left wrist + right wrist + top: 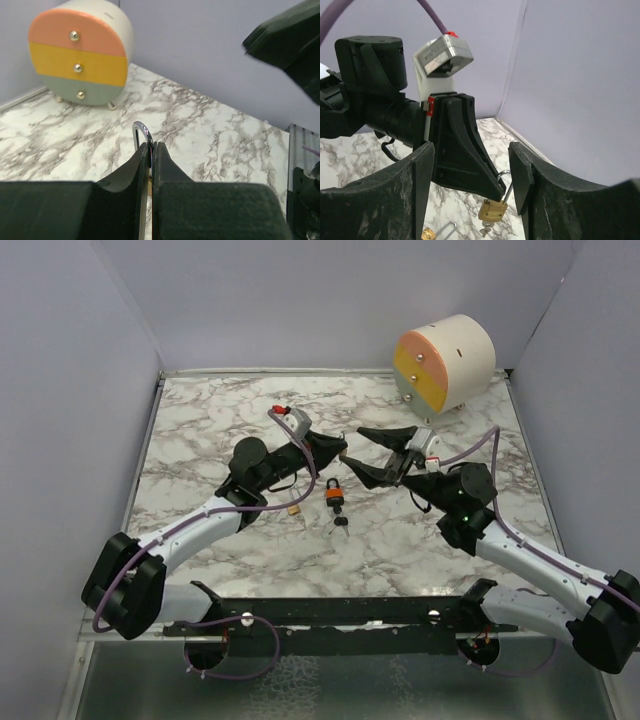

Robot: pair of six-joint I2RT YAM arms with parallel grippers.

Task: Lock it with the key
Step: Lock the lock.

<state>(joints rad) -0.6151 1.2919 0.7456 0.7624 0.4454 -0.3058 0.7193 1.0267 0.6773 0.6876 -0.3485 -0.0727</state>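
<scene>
A brass padlock (492,210) hangs by its silver shackle (140,131) from my left gripper (151,146), which is shut on the shackle. A key (486,229) sticks out of the lock's underside. In the top view a black and orange padlock (333,491) lies at mid-table with keys by it, and the hanging padlock is at the left gripper's fingertips. My right gripper (356,451) stands open just right of the lock. In the right wrist view its fingers (519,172) flank the lock without touching it.
A second small brass padlock (294,509) with its shackle open lies on the marble table (200,430) left of the hanging one; it shows as the second padlock (428,233) in the right wrist view. A round drawer unit (443,362) stands at the back right. Purple walls enclose the table.
</scene>
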